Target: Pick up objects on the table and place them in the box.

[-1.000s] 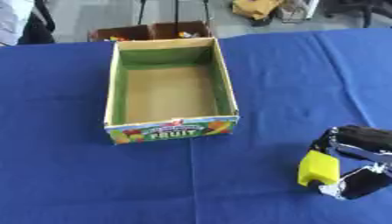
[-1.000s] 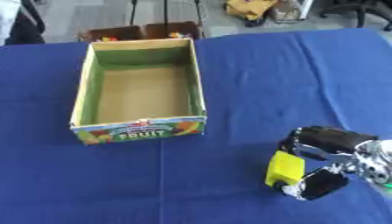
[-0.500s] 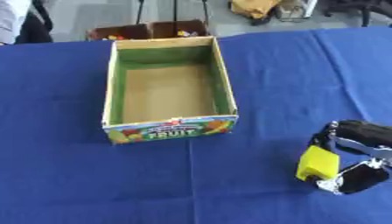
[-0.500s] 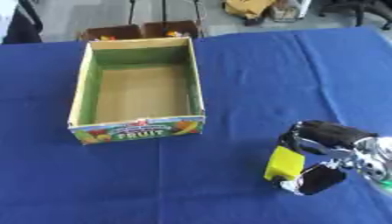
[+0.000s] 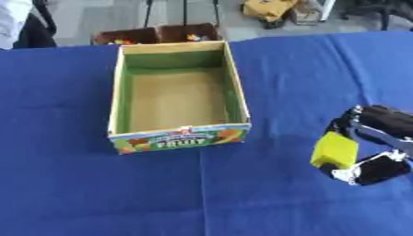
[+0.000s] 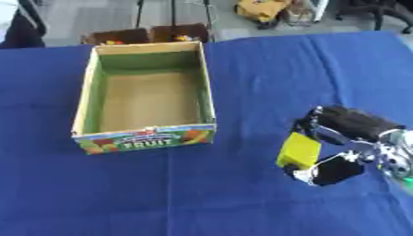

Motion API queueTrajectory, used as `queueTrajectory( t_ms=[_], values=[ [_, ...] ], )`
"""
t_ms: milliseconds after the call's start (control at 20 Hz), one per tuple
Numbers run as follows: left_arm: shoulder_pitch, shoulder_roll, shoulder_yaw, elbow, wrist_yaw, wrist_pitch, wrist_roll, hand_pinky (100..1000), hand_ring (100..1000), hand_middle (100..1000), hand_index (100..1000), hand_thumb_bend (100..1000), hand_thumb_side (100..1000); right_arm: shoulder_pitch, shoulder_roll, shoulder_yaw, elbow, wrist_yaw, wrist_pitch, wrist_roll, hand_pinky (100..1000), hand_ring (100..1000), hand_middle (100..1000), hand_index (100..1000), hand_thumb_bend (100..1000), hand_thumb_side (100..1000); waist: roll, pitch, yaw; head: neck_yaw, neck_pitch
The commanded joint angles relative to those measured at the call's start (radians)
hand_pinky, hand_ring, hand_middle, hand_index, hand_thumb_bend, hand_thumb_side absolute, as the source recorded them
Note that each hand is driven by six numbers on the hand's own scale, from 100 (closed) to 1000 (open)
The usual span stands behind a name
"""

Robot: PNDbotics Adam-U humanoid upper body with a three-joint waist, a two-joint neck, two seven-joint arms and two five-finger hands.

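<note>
Lifted slightly, right hand [image 6: 343,143] pinches yellow block [image 6: 299,150], long axis near upright

The right hand [image 6: 343,147] reaches in from the right, fingers [image 6: 327,120] curled in a pinch.

Right hand [image 6: 348,146] partly off-frame.

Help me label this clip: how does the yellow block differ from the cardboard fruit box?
The yellow block is small and plain; the cardboard fruit box is far larger, with a printed FRUIT front. The block is pinched in the right hand, beside the box to its right; the box sits open and empty on the blue tablecloth. Both look boxy.
</note>
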Motion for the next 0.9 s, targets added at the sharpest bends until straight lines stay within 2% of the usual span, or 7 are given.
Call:
queueTrajectory(
  t_ms=[50,300,500,700,900],
  values=[
    [-0.011,0.021,0.003,-0.019,0.002,-0.004,-0.001,702,944,962,981,100,1000,-0.045,-0.053,-0.026,-0.015,0.015,-0.004,-0.016,628,720,349,530,123,488,-0.019,-0.012,0.005,0.003,-0.019],
    [-0.015,0.023,-0.001,-0.019,0.004,-0.006,-0.006,702,944,962,981,100,1000,-0.14,-0.065,-0.027,-0.015,0.018,0.01,-0.002,630,719,344,522,108,487,-0.026,-0.016,0.02,-0.008,-0.025],
    [-0.019,0.022,-0.007,-0.019,0.007,-0.008,-0.013,702,944,962,981,100,1000,-0.253,-0.061,-0.014,-0.015,0.012,0.041,0.036,630,721,341,516,100,490,-0.032,-0.019,0.038,-0.023,-0.031],
    [-0.021,0.022,-0.013,-0.019,0.01,-0.009,-0.021,702,944,962,980,100,1000,-0.384,-0.032,0.009,-0.015,0.022,0.084,0.09,633,723,339,513,100,502,-0.037,-0.023,0.057,-0.036,-0.032],
    [-0.024,0.021,-0.019,-0.019,0.014,-0.011,-0.028,702,944,962,981,100,1000,-0.525,0.024,0.042,-0.015,0.055,0.14,0.161,628,723,335,508,100,505,-0.043,-0.028,0.072,-0.047,-0.033]
  ],
)
